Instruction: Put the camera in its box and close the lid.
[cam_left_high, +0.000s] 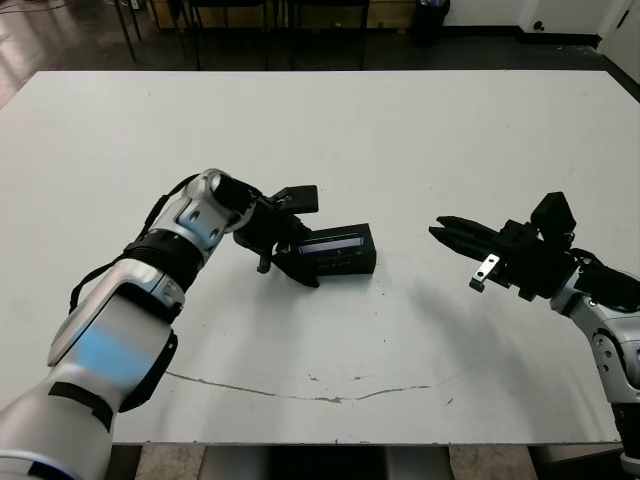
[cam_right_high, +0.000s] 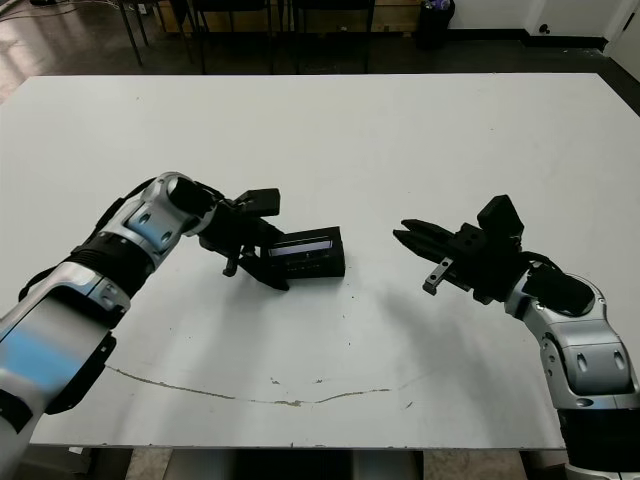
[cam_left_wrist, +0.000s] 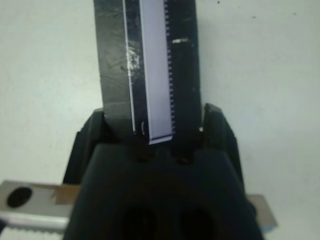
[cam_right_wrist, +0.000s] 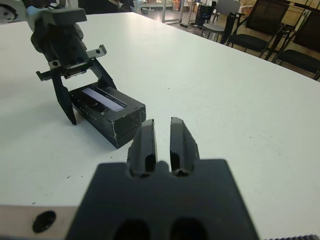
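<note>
White table; left pincer spread astride lid-covered box; right pincer closed, empty.

Left fingers spread (right fingers together).

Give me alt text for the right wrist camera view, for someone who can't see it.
A closed black box with a glossy window on top lies on a white table, the left pincer straddling its far end with fingers spread. In the foreground the right pincer points at the box's near end, not touching it, fingers nearly together and holding nothing. Empty chairs stand beyond the table.
</note>
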